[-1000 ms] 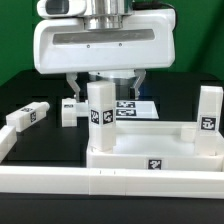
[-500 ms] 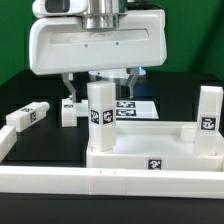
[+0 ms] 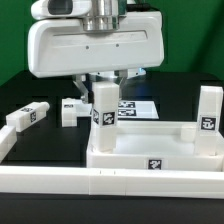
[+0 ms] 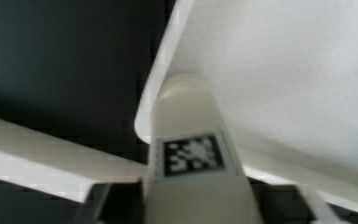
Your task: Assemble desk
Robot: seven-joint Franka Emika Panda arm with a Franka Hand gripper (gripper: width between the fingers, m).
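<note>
The white desk panel (image 3: 160, 158) lies rim up in the middle. One white leg (image 3: 104, 108) stands upright at its corner on the exterior view's left, tag facing the camera. My gripper (image 3: 105, 80) hangs right over that leg, its dark fingers close against the leg's top on both sides. In the wrist view the leg (image 4: 190, 130) fills the gap in my gripper (image 4: 194, 200), with a finger (image 4: 115, 203) beside it. A second leg (image 3: 208, 110) stands at the corner on the exterior view's right. Two more legs lie on the black surface: one (image 3: 28, 116) far left, one (image 3: 68, 110) behind.
The marker board (image 3: 138, 108) lies flat behind the panel. A long white rail (image 3: 60, 183) runs along the front and another rail (image 3: 6, 143) up the exterior view's left. The arm's large white head (image 3: 95, 45) hides the space behind the held leg.
The fingers have drawn in from wide apart to the sides of the upright leg. The leg has shifted slightly toward the exterior view's right and its tag face has turned a little.
</note>
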